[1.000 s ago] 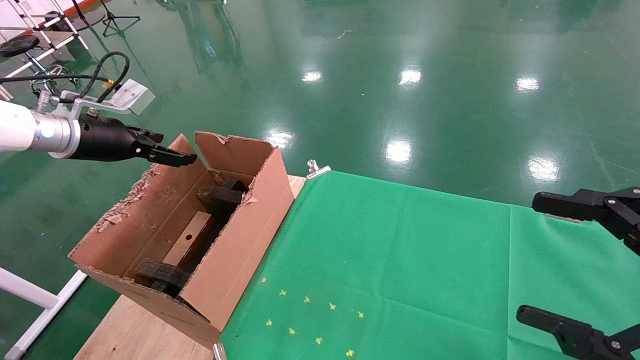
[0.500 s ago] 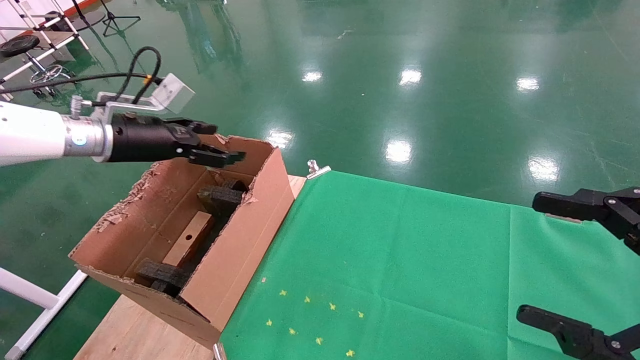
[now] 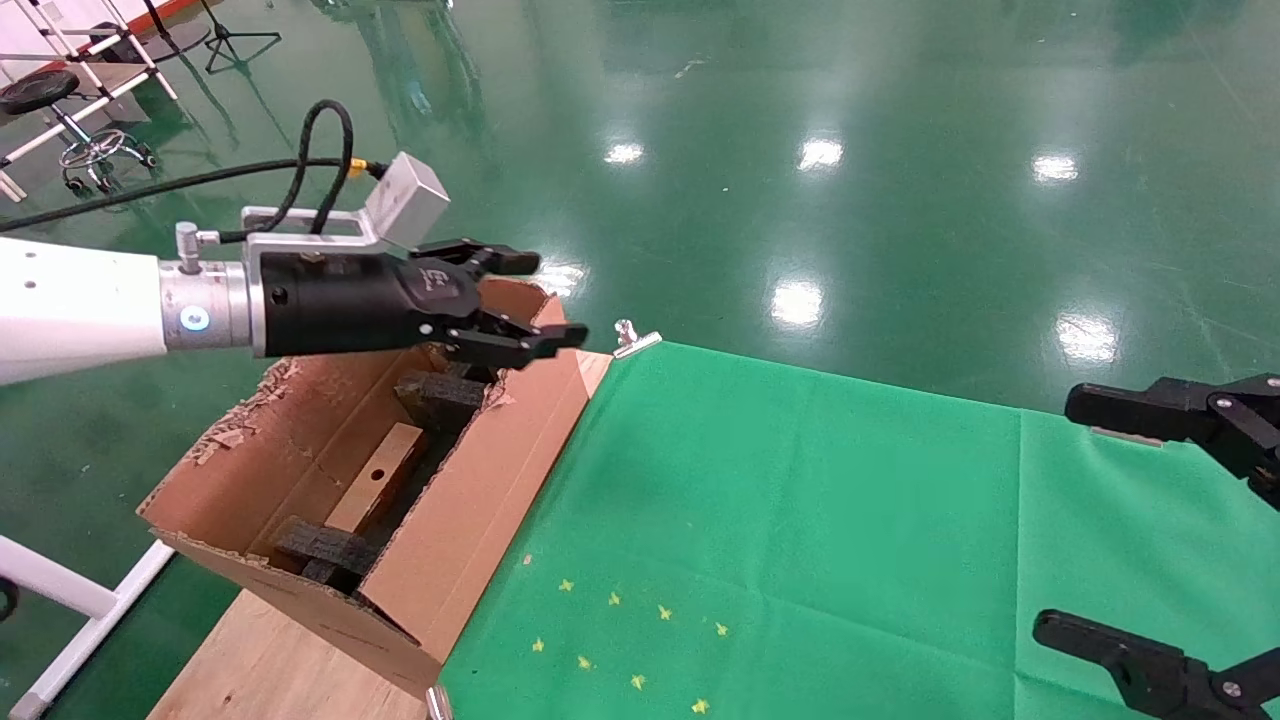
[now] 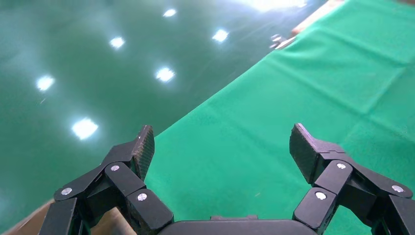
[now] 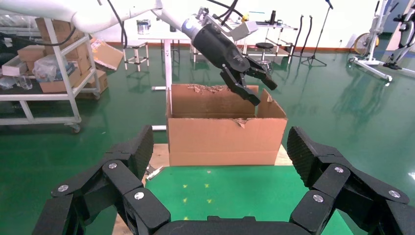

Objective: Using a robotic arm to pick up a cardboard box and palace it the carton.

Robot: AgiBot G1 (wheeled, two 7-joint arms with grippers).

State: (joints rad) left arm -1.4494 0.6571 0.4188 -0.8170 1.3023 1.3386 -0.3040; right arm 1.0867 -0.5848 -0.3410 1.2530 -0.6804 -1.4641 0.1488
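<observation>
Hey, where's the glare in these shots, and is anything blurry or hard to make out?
Head view: ceiling lights make bright patches on the glossy green floor; the left gripper over the carton looks sharp. Left wrist view: the same light spots on the floor, slightly smeared; the green cloth shows no glare. Right wrist view: evenly lit, and the right gripper is dark against it.

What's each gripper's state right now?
Left gripper: open, empty, above the carton's far end.
Right gripper: open, empty, parked.
</observation>
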